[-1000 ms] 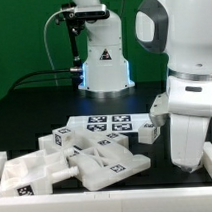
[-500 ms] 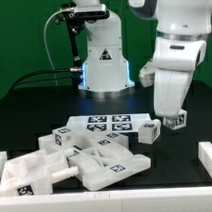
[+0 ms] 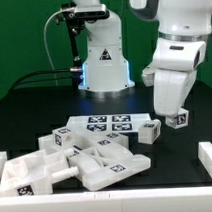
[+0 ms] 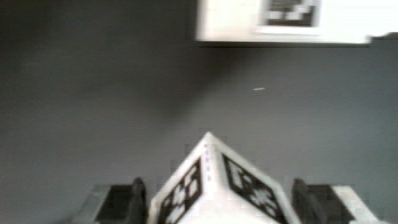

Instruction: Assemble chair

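My gripper (image 3: 175, 115) hangs above the table at the exterior view's right, shut on a small white tagged chair block (image 3: 176, 119). In the wrist view the same block (image 4: 217, 185) sits corner-up between my two fingers (image 4: 125, 202). Another small tagged block (image 3: 147, 130) lies on the table just left of and below my gripper; it also shows in the wrist view (image 4: 281, 20). A heap of white chair panels and legs (image 3: 84, 155) lies at the front left.
The marker board (image 3: 107, 123) lies flat behind the heap. The robot base (image 3: 102, 59) stands at the back. White rails stand at the front left (image 3: 1, 164) and front right (image 3: 209, 158).
My gripper has risen from low at the table's right, carrying the small block up with it. Since half a second ago it has hardly moved.
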`<state>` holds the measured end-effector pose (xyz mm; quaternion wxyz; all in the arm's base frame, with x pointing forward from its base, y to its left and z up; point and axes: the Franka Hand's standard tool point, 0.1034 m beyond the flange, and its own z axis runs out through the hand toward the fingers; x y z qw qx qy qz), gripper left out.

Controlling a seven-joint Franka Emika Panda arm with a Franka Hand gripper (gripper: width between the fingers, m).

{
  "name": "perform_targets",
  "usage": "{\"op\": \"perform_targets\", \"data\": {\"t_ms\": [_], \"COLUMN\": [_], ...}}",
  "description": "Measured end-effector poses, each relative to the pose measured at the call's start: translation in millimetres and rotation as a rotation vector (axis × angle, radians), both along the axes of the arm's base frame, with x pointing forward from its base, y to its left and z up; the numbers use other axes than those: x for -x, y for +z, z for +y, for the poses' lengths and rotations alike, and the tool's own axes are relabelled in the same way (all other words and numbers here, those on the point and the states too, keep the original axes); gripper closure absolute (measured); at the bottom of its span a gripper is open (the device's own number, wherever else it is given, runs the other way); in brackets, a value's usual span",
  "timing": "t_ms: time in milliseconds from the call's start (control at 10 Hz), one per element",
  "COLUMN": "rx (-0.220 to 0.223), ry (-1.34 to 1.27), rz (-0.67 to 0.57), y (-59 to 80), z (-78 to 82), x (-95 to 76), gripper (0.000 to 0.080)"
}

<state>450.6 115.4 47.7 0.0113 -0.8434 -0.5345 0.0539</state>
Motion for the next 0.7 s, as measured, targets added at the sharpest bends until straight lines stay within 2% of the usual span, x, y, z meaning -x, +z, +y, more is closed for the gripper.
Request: {"op": "perform_targets", "data": {"t_ms": [100,200,500,600,700], "rx": [-0.003,0.002,0.000,0.000,-0.001], "ry": [-0.003,-0.015,-0.022,-0.050,-0.077], "rz": [0.011,0.024,0.017,0.020,0.030], "y": [-6.7,-10.9,-10.5,-14.1,-23.2], "z": [2.0,2.8,3.4,5.1,9.8], "x": [20.1,28.7,26.9,30.6,41.6], "gripper": [0.0406,0.0406,0.0406,0.0406,0.0406]}}
